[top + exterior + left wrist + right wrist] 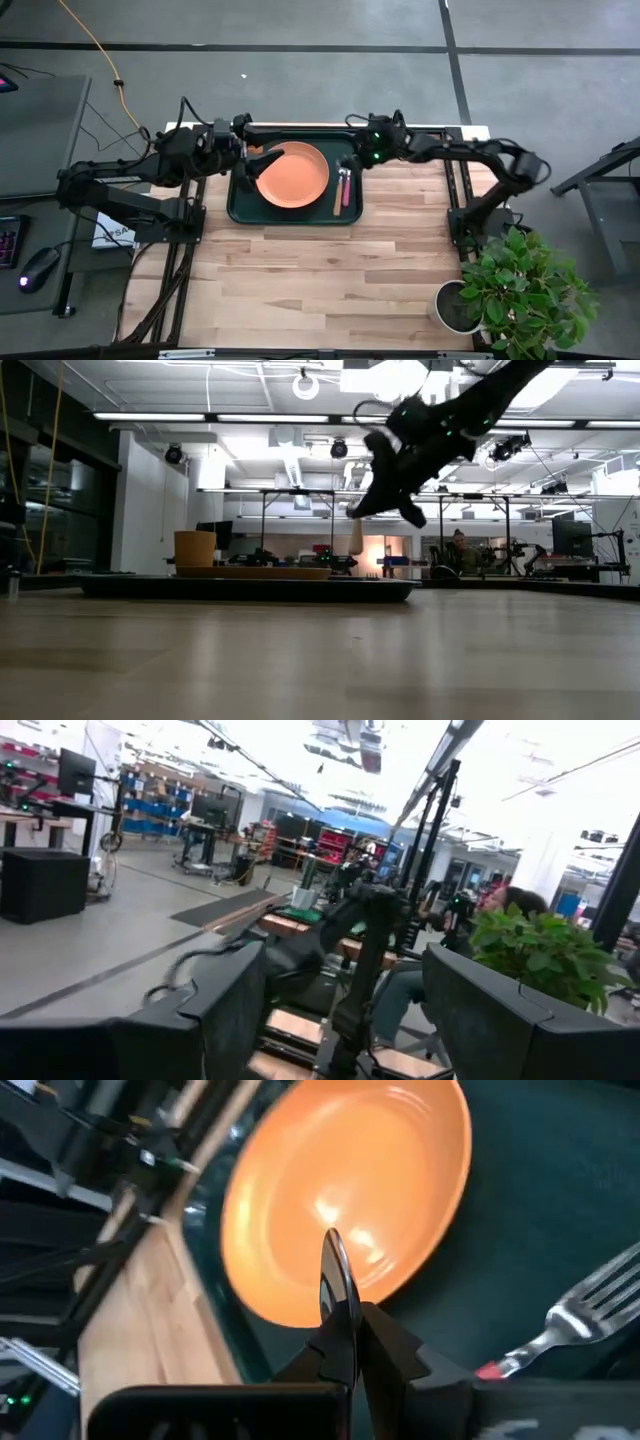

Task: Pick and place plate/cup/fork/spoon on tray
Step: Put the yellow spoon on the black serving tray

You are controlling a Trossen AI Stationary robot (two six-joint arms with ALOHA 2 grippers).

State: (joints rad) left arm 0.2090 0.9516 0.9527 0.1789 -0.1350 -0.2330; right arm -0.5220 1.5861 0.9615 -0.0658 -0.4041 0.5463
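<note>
The tray (240, 205) sits at the far middle of the wooden bench (320, 280), with the plate (292, 175) lying flat inside it. The fork (347, 190) rests on the tray floor just to the right of the plate, its pink handle pointing toward the near rim — the spoon, held up above the tray, shows close alongside it in the high view. In the low view the cup (194, 548) stands upright at the tray's left end. The right gripper (340, 1295) hangs above the tray's far right corner, its fingers pinched together on the spoon (334, 1265), whose shiny bowl shows against the plate in the right wrist view. The left gripper (262, 160) hovers over the tray's left side beside the plate, its fingers (225, 1010) spread wide apart and holding nothing
</note>
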